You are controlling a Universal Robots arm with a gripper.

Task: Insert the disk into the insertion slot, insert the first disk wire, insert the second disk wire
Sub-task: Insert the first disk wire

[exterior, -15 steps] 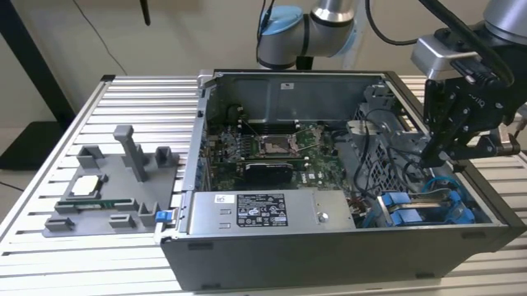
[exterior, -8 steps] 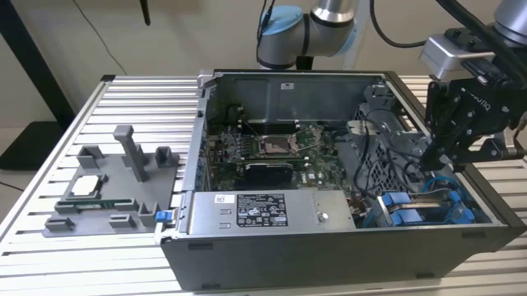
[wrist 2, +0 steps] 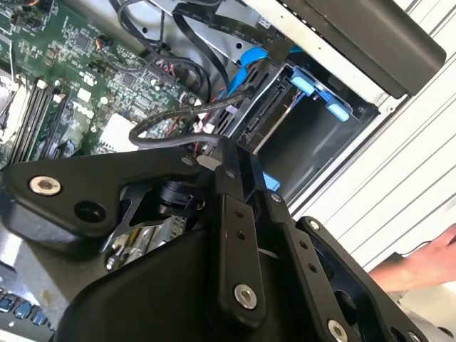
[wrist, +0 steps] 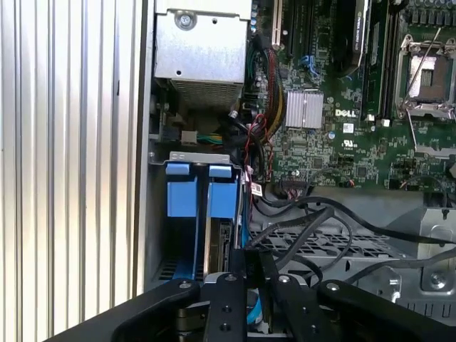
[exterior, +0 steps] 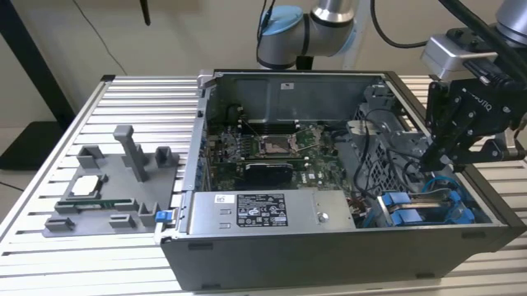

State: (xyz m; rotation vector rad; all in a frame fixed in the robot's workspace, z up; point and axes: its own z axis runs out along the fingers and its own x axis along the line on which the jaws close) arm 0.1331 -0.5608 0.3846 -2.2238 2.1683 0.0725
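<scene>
**Disk seated in its bay, gripper poised above it**

The flat silver-grey disk [wrist: 219, 244], clipped in its bright blue plastic frame, stood on edge inside the narrow grey-metal insertion slot [wrist: 187, 156]. Its blue tabs stuck out at the mouth of the bay. In the exterior view this bay sat in the near corner of the open dark-grey computer case [exterior: 329, 259], on the exterior view's right.

The black gripper [exterior: 430, 165] hung just above that corner. In both wrist views its fingers [wrist: 239, 285] were drawn close together, with only a thin gap between them. Whether a wire was pinched there could not be told. A bundle of black wires [wrist: 320, 221] looped across the case floor just beside the bay, and in the second wrist view one black braided wire [wrist 2: 164, 127] curved from near the gripper [wrist 2: 224, 146] toward the slot.

Farther in lay the green motherboard [exterior: 272, 151]. A silver power-supply box [exterior: 263, 213] with a white label lay along the near wall.

Well apart, on the exterior view's left, a grey plastic fixture tray [exterior: 123, 203] with posts held a small square silver processor chip [exterior: 86, 185]. Everything rested on the slatted aluminium table [exterior: 49, 246].
</scene>
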